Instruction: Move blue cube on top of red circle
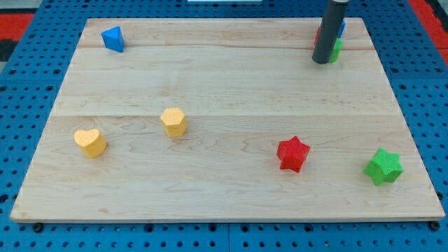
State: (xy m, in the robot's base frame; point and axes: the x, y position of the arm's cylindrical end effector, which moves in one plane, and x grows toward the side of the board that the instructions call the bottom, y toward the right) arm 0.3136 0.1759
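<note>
My tip (323, 61) stands at the view's top right, right in front of a tight cluster of blocks. Behind the rod only slivers show: a blue block (341, 28), a red block (317, 36) at the rod's left edge, and a green block (337, 50) at its right, just beside the tip. Their shapes are hidden by the rod, so I cannot tell which is the cube or the circle. The tip appears to touch or nearly touch the green and red blocks.
On the wooden board (224, 105) lie a blue triangle-like block (113, 38) at top left, a yellow heart (90, 142) and a yellow hexagon (173, 121) at left, a red star (292, 153) and a green star (383, 166) at bottom right.
</note>
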